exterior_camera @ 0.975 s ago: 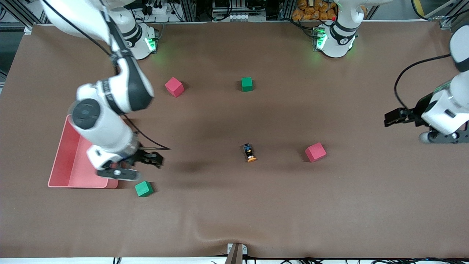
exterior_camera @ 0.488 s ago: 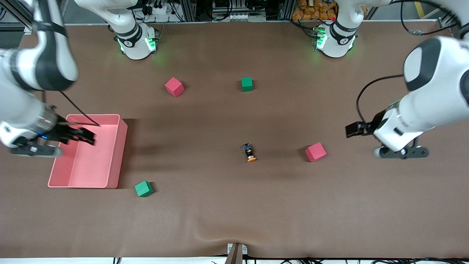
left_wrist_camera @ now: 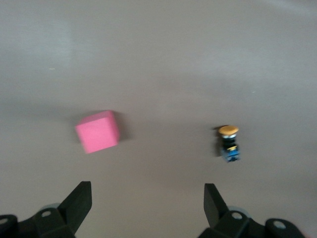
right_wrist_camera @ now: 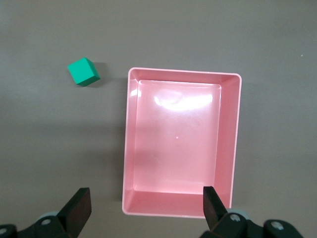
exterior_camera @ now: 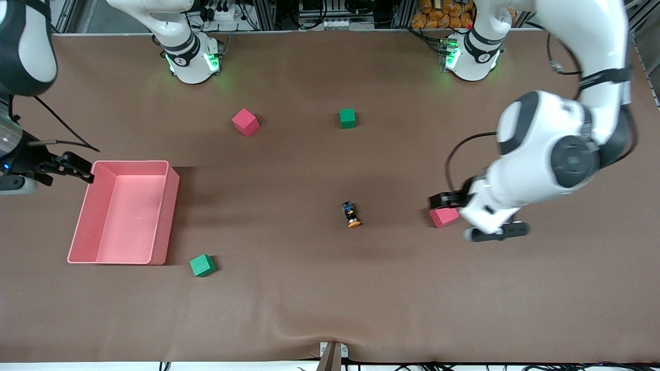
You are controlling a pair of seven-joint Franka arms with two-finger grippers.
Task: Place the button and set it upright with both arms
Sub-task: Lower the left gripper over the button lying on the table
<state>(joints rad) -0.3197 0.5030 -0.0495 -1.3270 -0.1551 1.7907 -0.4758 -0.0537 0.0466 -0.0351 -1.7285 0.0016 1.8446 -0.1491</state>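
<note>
Left gripper (left_wrist_camera: 144, 198): fingers wide apart, empty, over the red cube (exterior_camera: 443, 216). Button (exterior_camera: 351, 215) lies on its side mid-table, at the cube's 9 o'clock. Right gripper (right_wrist_camera: 143, 202): wide apart, empty, over the tray (exterior_camera: 82, 226) edge.

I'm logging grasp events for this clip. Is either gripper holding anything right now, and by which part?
Nothing is held. The left gripper is open over the table near the button; the right gripper is open over the pink bin.

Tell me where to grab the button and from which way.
Grip the button across its short black body, coming straight down from above. It lies on its side, orange cap toward the front camera, so the narrow body probably suits the fingers best. The open left gripper is closest.
</note>
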